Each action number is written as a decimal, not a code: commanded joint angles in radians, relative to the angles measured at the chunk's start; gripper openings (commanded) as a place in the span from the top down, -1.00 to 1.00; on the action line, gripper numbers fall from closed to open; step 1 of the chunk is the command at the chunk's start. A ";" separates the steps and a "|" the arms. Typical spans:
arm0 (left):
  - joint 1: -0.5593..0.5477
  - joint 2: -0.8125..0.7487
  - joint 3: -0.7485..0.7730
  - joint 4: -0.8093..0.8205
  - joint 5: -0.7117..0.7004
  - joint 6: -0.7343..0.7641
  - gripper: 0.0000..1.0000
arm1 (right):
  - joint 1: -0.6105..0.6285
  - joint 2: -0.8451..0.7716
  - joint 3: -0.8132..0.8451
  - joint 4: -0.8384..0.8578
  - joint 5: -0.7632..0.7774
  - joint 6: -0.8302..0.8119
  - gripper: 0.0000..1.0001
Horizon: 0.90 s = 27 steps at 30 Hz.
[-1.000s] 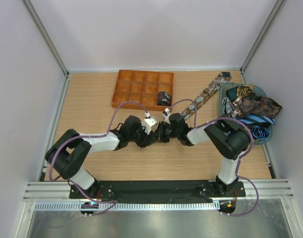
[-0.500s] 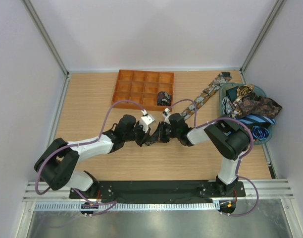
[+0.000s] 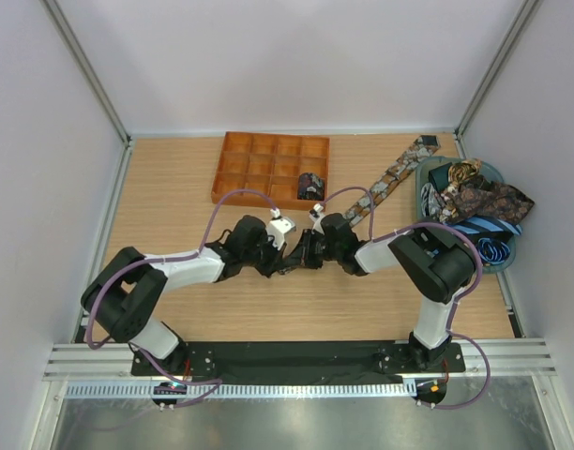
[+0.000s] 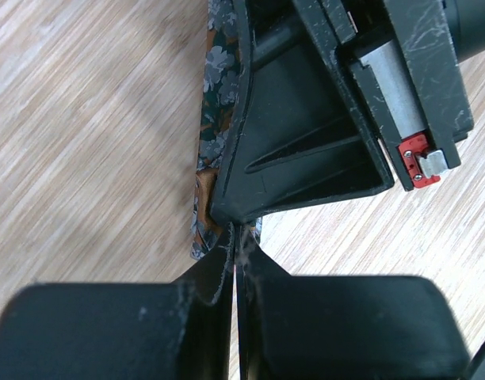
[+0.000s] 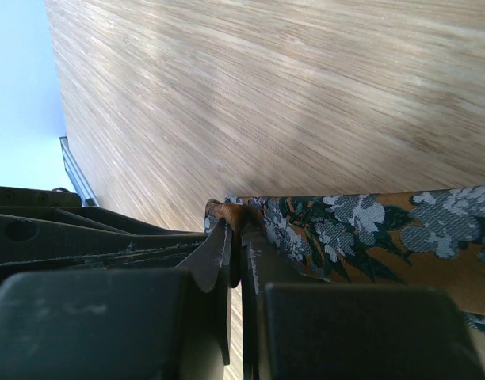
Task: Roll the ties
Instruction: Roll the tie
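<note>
Left wrist: your left pincer (image 4: 235, 257) and right pincer (image 5: 236, 237) are clamping the paisley tie (image 4: 216, 119) — keep tension while you're rolling.

Left gripper (image 4: 234, 265) at bottom of frame, jaws pressed together, tips pinching the lower end of the paisley tie (image 4: 215, 119). Tie runs up the frame, flat on the wooden table (image 4: 84, 158). Right gripper (image 4: 231, 215) comes in from the upper right, its black tip on the same tie end, touching the left tips.
</note>
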 commanded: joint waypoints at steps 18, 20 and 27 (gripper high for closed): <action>-0.041 0.047 0.019 -0.086 -0.063 -0.081 0.99 | 0.004 -0.095 0.015 -0.118 0.081 -0.031 0.35; -0.041 0.050 0.021 -0.088 -0.065 -0.081 0.99 | 0.002 -0.113 0.018 -0.132 0.090 -0.036 0.31; -0.041 0.041 0.028 -0.094 -0.067 -0.075 1.00 | 0.004 -0.170 0.034 -0.192 0.124 -0.060 0.17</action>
